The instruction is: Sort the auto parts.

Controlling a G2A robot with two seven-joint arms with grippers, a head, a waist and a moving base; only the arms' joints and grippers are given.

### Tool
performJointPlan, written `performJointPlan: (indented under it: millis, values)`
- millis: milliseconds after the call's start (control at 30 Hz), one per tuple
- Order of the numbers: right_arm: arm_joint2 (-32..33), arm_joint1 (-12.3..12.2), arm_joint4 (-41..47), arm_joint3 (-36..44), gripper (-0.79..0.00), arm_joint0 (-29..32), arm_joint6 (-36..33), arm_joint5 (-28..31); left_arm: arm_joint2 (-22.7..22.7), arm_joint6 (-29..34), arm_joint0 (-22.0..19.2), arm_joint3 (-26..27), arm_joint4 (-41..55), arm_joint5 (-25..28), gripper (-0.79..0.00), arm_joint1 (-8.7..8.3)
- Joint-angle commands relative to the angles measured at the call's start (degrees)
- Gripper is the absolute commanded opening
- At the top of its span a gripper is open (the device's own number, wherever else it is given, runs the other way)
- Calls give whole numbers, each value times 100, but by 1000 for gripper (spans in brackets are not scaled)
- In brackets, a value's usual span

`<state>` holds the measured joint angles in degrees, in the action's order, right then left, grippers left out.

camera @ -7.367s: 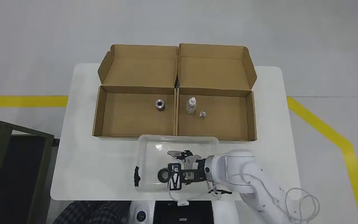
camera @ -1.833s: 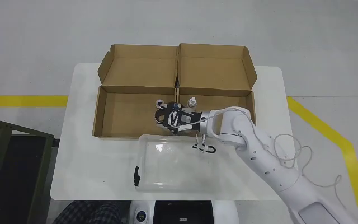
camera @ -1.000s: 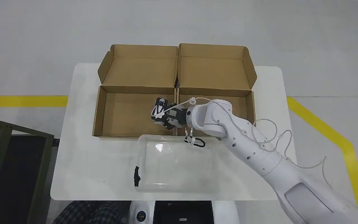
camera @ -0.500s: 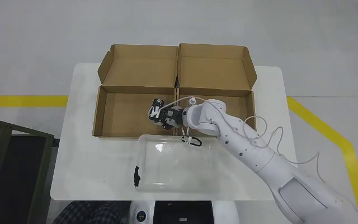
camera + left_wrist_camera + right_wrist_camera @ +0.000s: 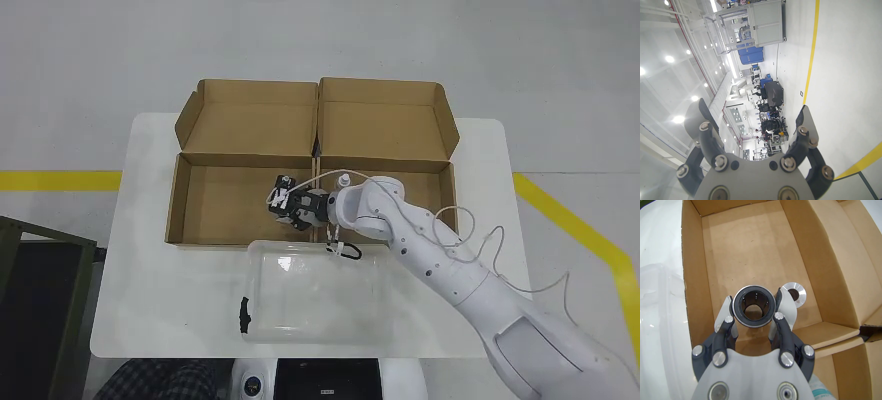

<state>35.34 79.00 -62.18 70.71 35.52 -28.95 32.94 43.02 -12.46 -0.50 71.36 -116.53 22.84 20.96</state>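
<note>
- The bearing [image 5: 738, 313], a short steel sleeve with a black rim, sits clamped between the two fingers of my right gripper [image 5: 754, 297], bore pointing straight down so I see cardboard through it.
- Gripper and bearing are inside the left cardboard box [image 5: 745, 247], low over its floor; I cannot tell whether the bearing touches the floor yet.
- Just outside one finger of the gripper stands a silver flanged part [image 5: 795, 292], partly hidden by that finger. It is close enough that I cannot say whether they touch.
- Across the shared wall from the gripper is the right cardboard box [image 5: 420, 215], where the cap of a small white bottle [image 5: 343, 180] shows just past the arm.
- Behind the gripper, back toward me, lies the clear plastic bin [image 5: 300, 300] on the white tabletop [image 5: 150, 280]. I can make out no loose parts in it, only a black clip [image 5: 243, 317] at its edge.
- My left gripper [image 5: 753, 105] is well away from the work, fingers spread wide with nothing between them, pointing out at the room.
- My judgement is that the sort is near its end: one part is already in the left box, at least the bottle is in the right, and the bin looks emptied. What is left is to release this bearing beside the flanged part without knocking it.
</note>
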Motion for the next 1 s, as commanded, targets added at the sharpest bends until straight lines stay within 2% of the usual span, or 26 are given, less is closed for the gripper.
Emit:
performJointPlan:
  millis: [0,67,333,533,667,967]
  values:
    - [48,-9,-18,55,-400,26,-23,14,0,0,0,0,0,0,0,0]
    - [93,-20,-50,133,-397,51,-53,29,0,0,0,0,0,0,0,0]
    - [332,-86,-100,615,-286,211,-44,144,0,0,0,0,0,0,0,0]
    - [716,-218,-135,1276,-256,508,12,251,0,0,0,0,0,0,0,0]
    - [1125,-359,-209,1778,-252,875,127,311,0,0,0,0,0,0,0,0]
    - [2453,-766,-834,3024,-157,2245,708,391,0,0,0,0,0,0,0,0]
